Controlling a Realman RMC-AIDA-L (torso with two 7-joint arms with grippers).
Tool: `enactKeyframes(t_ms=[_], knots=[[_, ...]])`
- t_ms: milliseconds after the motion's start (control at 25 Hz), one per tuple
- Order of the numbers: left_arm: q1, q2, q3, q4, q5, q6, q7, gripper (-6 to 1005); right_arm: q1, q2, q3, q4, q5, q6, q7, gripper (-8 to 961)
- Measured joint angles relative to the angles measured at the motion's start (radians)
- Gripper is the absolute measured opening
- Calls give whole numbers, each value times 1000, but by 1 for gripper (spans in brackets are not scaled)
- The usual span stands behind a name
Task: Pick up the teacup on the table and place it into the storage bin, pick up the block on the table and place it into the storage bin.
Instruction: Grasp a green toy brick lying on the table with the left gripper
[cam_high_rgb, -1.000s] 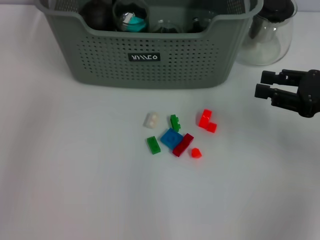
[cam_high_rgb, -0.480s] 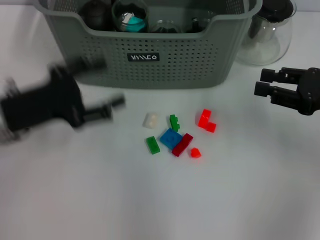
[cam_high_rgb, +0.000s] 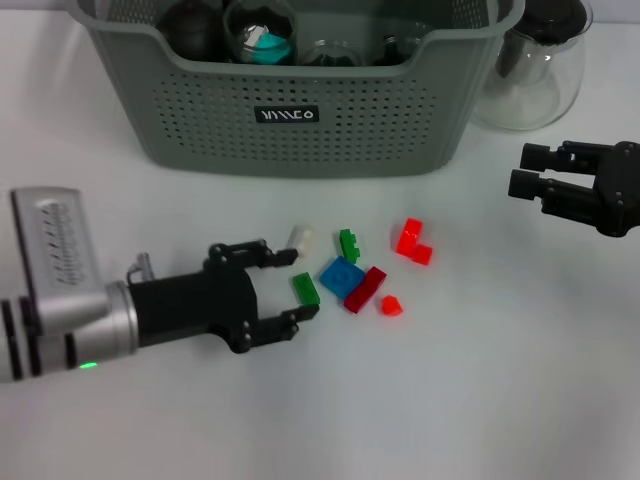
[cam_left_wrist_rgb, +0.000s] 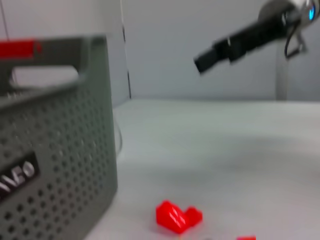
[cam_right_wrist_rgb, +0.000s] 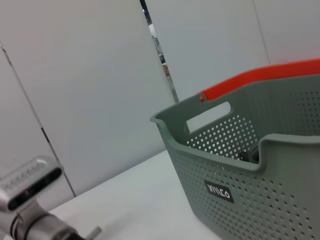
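Several small blocks lie on the white table (cam_high_rgb: 480, 390) in front of the storage bin (cam_high_rgb: 290, 130): a green block (cam_high_rgb: 307, 290), white (cam_high_rgb: 300, 238), a second green (cam_high_rgb: 349, 244), blue (cam_high_rgb: 342, 276), dark red (cam_high_rgb: 366, 289) and red (cam_high_rgb: 413, 241). My left gripper (cam_high_rgb: 304, 283) is open and low over the table, its fingertips on either side of the nearer green block. My right gripper (cam_high_rgb: 520, 169) hangs open at the right, well clear of the blocks. The left wrist view shows the red block (cam_left_wrist_rgb: 177, 217) beside the bin (cam_left_wrist_rgb: 55, 150). No teacup shows on the table.
A clear glass pitcher (cam_high_rgb: 530, 60) stands right of the bin, behind my right gripper. Glass and dark items with a teal piece (cam_high_rgb: 268, 45) lie inside the bin. The right wrist view shows the bin (cam_right_wrist_rgb: 240, 150) and my left arm (cam_right_wrist_rgb: 30, 185).
My left arm has swept in from the left edge toward the blocks and now sits low with its open fingers around the green block. The right arm has not moved.
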Motion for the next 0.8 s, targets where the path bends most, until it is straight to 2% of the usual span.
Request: enactKeyframes(t_ms=[160, 280, 560, 800], knots=[[-33, -2, 3, -84, 0, -93, 41, 704, -5, 0, 1, 2, 0, 0, 0, 488], [-44, -3, 2, -102, 0, -129, 47, 661, -9, 0, 1, 4, 0, 0, 0, 488], [-50, -5, -4, -114, -7, -140, 68, 577, -10, -1, 1, 13, 0, -1, 0, 489], [-49, -5, -6, -118, -25, -124, 88, 564, -10, -2, 0, 13, 0, -1, 0, 488]])
